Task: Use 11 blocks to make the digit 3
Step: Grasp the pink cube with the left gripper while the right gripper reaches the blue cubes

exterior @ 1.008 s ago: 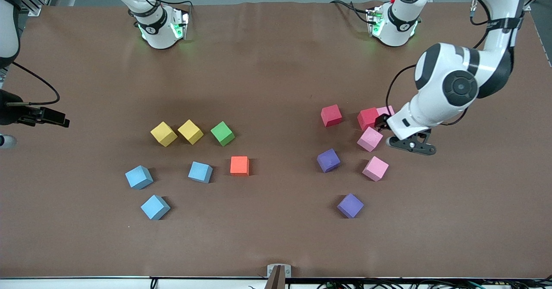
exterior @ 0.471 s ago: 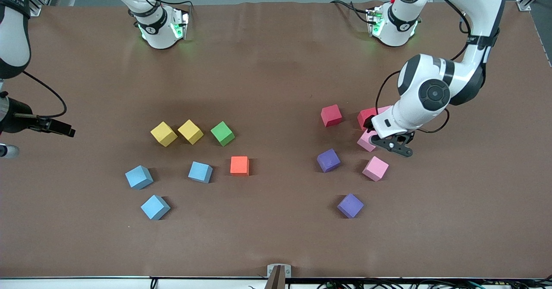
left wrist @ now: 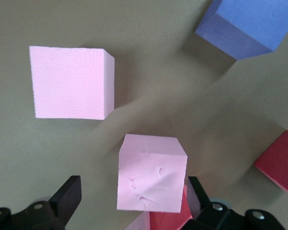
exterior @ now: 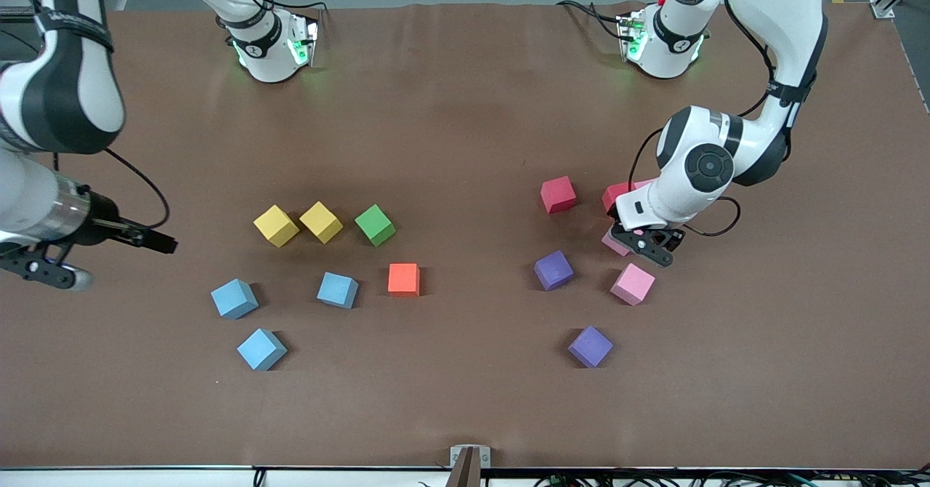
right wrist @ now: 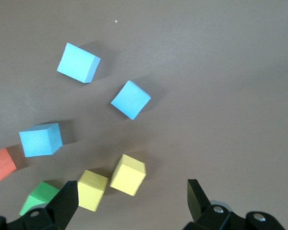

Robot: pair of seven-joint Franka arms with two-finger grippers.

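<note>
Over the pink cube (left wrist: pixel 151 175) beside the red cubes (exterior: pixel 558 194), we had lowered our left gripper (left wrist: pixel 134 201), fingers (left wrist: pixel 67 195) open astride it; right gripper (right wrist: pixel 132 203) waited open; no digit begun.

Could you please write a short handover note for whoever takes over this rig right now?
Left gripper: open, low over a pink block beside two red blocks, not yet closed on it.
Right gripper: open, holding nothing, in the air at the right arm's end of the table, above the yellow cubes.
Blocks: scattered singly, except a red and two pink ones bunched at the left gripper. Light blue, green and orange lie toward the right arm's end; pink, red and purple toward the left arm's.
Done: none placed.
Left: the whole digit 3.
</note>
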